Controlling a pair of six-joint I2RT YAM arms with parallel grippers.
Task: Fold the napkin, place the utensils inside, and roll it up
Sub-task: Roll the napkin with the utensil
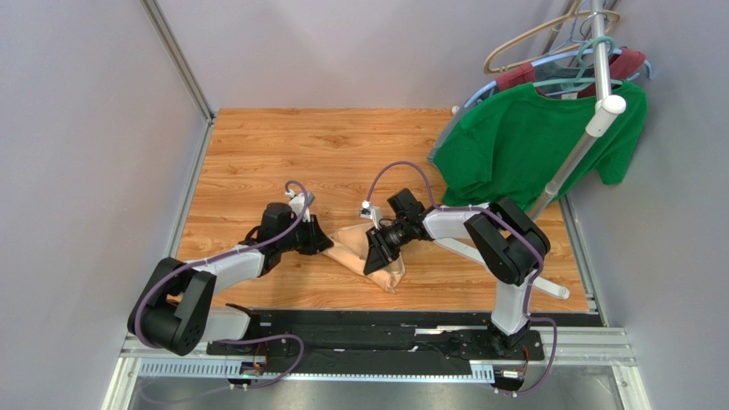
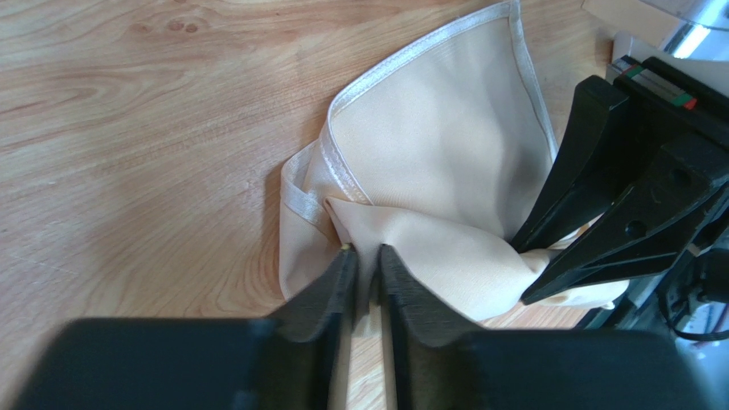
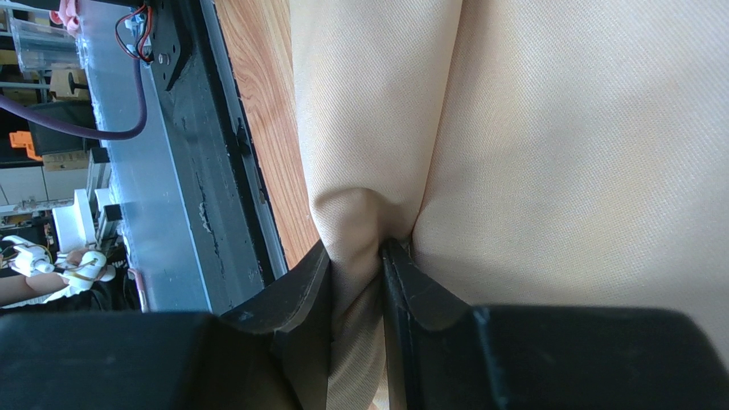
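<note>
Seemingly at the folding step, the left fingers (image 2: 338, 286) and the right fingers (image 3: 412, 286) each pinch shut on a ridge of the thin peach-tan cloth napkin (image 1: 349, 249), bunched near-centre on the wooden bench (image 1: 282, 145), which next needs drawing flat for a clean fold.

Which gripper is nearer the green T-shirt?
Right. The right gripper pinches the napkin mid-table, below and left of the hanging T-shirt. The left gripper holds the napkin's other end, farther left.
</note>
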